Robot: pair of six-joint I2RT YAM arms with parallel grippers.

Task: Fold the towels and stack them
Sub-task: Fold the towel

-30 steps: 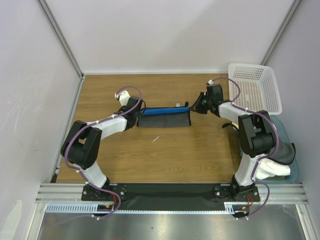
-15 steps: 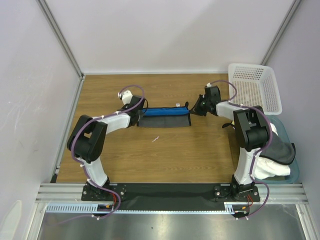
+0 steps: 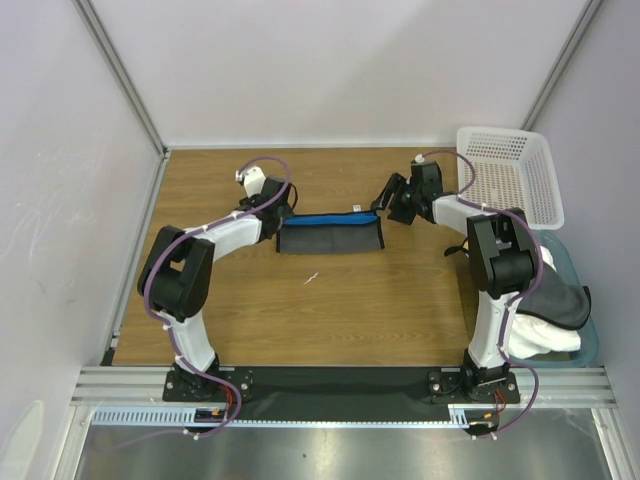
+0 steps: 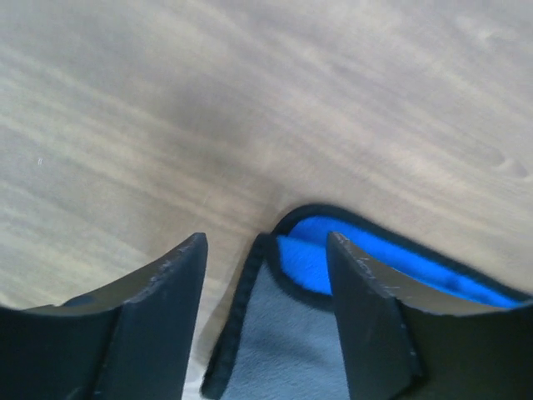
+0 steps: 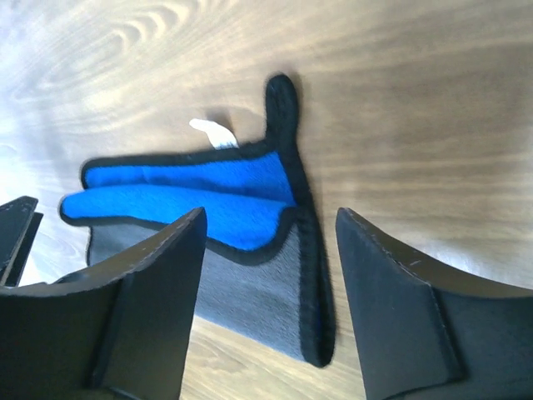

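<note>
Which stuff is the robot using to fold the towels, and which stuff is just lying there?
For the job:
- dark grey towel, blue showing along its far edge
- white towel, bunched in the tub
- left gripper and right gripper, both open at the grey towel's ends

Just lying about:
- white basket
- blue tub
- small white scrap on the table

Wooden table (image 3: 330, 310) enclosed by plain pale walls (image 3: 330, 70).

The grey towel (image 4: 283, 342) runs off the left wrist view's bottom edge, its left side in the open between the left gripper's fingers. Beyond the table's (image 3: 380, 300) right edge, the right arm (image 3: 505, 270) covers part of a white towel (image 3: 550, 340). A pale mid-table speck (image 3: 312, 277) is unidentifiable.
</note>
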